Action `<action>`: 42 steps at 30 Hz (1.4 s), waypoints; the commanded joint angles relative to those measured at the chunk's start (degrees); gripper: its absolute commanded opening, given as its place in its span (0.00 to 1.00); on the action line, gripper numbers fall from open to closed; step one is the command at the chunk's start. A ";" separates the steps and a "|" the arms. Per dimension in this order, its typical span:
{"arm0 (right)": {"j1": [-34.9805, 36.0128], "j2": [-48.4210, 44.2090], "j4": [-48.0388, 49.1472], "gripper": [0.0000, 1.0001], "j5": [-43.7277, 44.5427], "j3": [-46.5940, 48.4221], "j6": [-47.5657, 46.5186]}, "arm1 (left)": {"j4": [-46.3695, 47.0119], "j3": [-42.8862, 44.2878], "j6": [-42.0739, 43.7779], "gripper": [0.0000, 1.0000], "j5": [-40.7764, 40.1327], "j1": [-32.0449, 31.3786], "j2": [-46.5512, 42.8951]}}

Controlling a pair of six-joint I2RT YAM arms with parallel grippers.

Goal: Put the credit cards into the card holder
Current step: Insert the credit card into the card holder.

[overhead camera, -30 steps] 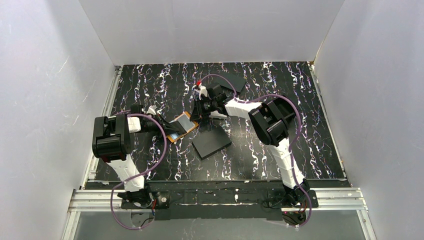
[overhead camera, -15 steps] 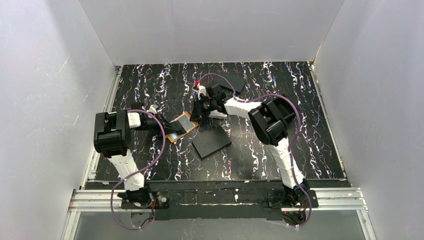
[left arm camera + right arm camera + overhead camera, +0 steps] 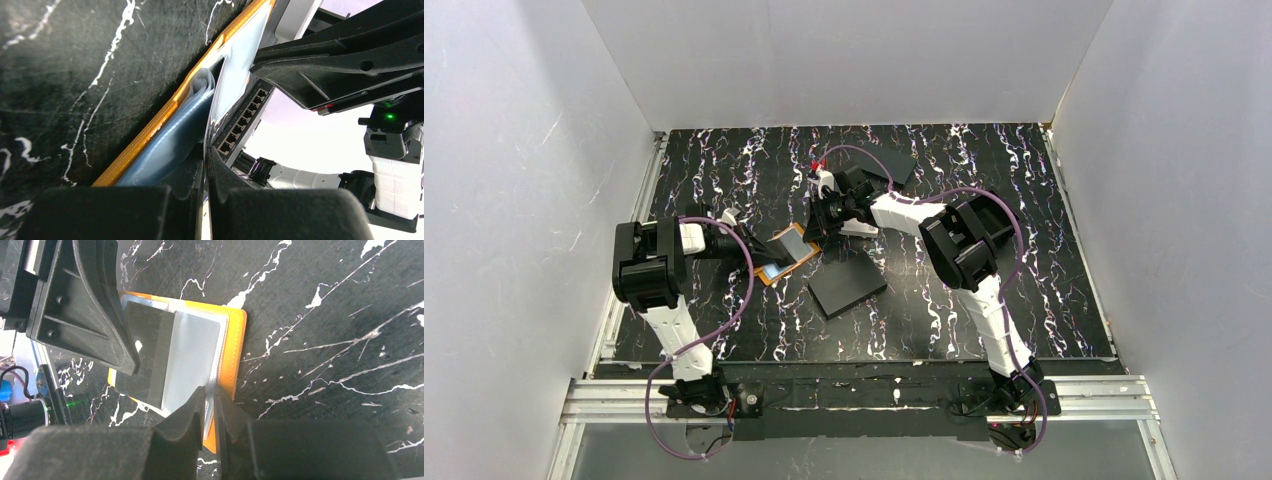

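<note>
The orange card holder (image 3: pixel 789 246) lies open on the black marbled table, left of centre, with its pale sleeves facing up. My left gripper (image 3: pixel 752 250) reaches in from the left. It is shut (image 3: pixel 206 150) on the thin edge of a dark credit card (image 3: pixel 142 347). That card lies partly over a clear sleeve of the card holder (image 3: pixel 235 350). My right gripper (image 3: pixel 817 237) comes from the right. Its jaws (image 3: pixel 210 392) are pinched on the sleeve edge beside the orange cover. In the left wrist view the card holder (image 3: pixel 150 132) shows edge-on.
A flat black rectangle (image 3: pixel 847 285) lies just right of the holder, and another (image 3: pixel 894 165) sits at the back. A small white object (image 3: pixel 856 229) lies under the right forearm. White walls enclose the table on three sides.
Both grippers stay at the holder. The right wrist has stayed in place, and the left arm's upper part has shifted a little. The holder has not moved.
</note>
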 commanded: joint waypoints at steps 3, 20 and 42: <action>1.71 4.44 -4.14 0.20 1.45 0.00 -1.40 | 5.07 -2.42 -3.22 0.00 -2.77 -0.73 0.34; 2.59 4.86 -2.27 0.16 0.38 -0.51 1.01 | 16.14 -7.23 -10.85 0.00 -5.72 -1.86 -1.16; 2.76 3.42 -2.64 0.15 0.36 -1.25 0.93 | -16.35 3.95 -6.07 0.51 -19.78 -4.39 -9.09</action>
